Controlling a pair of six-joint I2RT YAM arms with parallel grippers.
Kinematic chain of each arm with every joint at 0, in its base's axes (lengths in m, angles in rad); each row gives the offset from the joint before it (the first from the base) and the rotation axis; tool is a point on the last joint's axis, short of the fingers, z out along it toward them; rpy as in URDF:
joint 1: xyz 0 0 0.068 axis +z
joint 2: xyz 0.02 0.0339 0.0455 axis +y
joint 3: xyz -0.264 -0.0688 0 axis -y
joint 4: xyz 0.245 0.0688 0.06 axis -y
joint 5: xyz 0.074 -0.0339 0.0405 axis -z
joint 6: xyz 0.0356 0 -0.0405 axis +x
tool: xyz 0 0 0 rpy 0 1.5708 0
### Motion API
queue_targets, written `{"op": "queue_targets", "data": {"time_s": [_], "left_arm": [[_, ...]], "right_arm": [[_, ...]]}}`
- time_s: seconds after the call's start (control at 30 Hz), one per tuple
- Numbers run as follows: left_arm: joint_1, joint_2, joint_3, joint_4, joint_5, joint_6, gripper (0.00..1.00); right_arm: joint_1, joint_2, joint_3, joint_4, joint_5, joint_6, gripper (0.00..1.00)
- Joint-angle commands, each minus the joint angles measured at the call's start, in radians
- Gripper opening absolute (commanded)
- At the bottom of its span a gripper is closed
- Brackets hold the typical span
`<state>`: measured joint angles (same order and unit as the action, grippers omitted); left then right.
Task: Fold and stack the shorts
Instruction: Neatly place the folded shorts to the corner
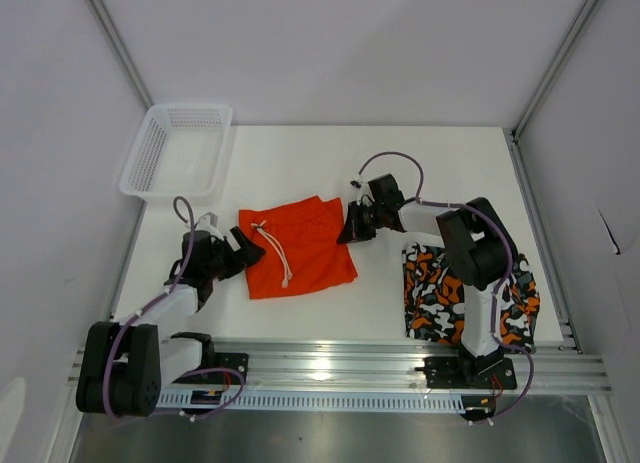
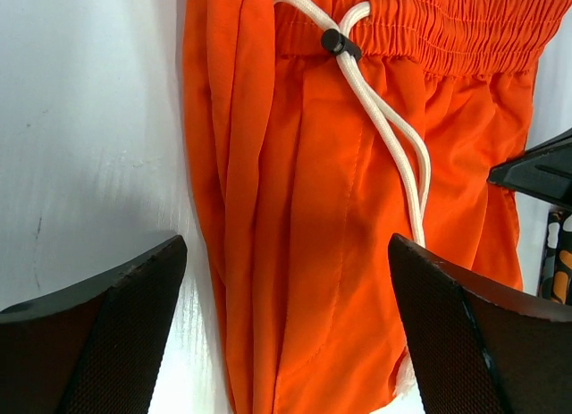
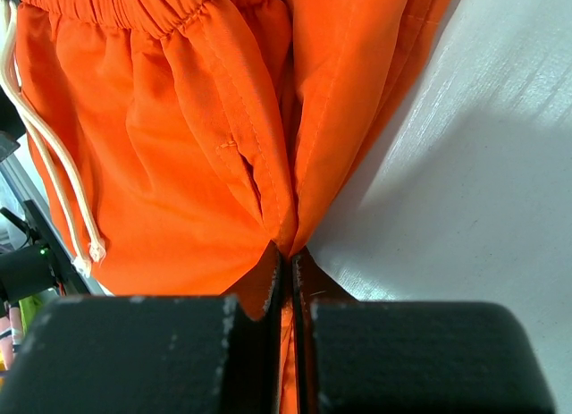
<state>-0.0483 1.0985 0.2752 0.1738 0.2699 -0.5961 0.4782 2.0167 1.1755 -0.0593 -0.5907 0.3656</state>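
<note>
The plain orange shorts [image 1: 300, 245] lie flat mid-table, their white drawstring [image 2: 386, 119] trailing down the front. My right gripper [image 1: 352, 226] is shut on the right edge of these orange shorts [image 3: 206, 137], a pinch of fabric caught between its fingers [image 3: 308, 280]. My left gripper [image 1: 243, 252] stands open at the left edge of the orange shorts [image 2: 340, 217], its wide-apart fingers [image 2: 107, 333] straddling the cloth without touching it. The patterned shorts [image 1: 462, 295] lie folded at the near right, partly under the right arm.
A white mesh basket [image 1: 178, 150] sits at the far left corner of the white table [image 1: 300, 163]. A metal rail [image 1: 340, 368] runs along the near edge, carrying both arm bases. Grey walls close in on both sides.
</note>
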Motion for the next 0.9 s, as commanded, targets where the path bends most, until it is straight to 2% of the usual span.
{"op": "queue_targets", "data": {"time_s": [0.0,0.1,0.27,0.5,0.7,0.73,0.8,0.83,0.87], "left_arm": [[0.01,0.011,0.027,0.024,-0.012,0.005,0.93],[0.01,0.02,0.029,0.023,-0.034,0.002,0.89],[0.01,0.057,0.007,0.088,-0.038,-0.017,0.76],[0.01,0.093,0.004,0.131,-0.046,-0.028,0.68],[0.01,0.129,0.038,0.122,-0.046,-0.016,0.42],[0.01,0.136,0.041,0.118,-0.046,-0.014,0.3],[0.008,0.138,0.045,0.118,-0.043,-0.01,0.17],[0.008,0.136,0.051,0.113,-0.044,-0.008,0.03],[0.005,0.13,0.05,0.109,-0.044,-0.001,0.0]], "right_arm": [[0.0,-0.007,-0.014,0.015,-0.008,-0.004,0.0],[0.0,-0.009,-0.014,0.021,-0.012,-0.002,0.0],[0.0,-0.009,-0.017,0.032,-0.027,0.009,0.0],[0.003,-0.01,-0.02,0.039,-0.044,0.013,0.0],[0.013,-0.022,-0.019,0.029,-0.021,0.009,0.0],[0.016,-0.029,-0.02,0.029,-0.02,0.006,0.0],[0.016,-0.033,-0.02,0.026,-0.014,0.006,0.0],[0.017,-0.041,-0.019,0.023,-0.009,0.006,0.0],[0.017,-0.047,-0.02,0.016,-0.005,0.004,0.0]]}}
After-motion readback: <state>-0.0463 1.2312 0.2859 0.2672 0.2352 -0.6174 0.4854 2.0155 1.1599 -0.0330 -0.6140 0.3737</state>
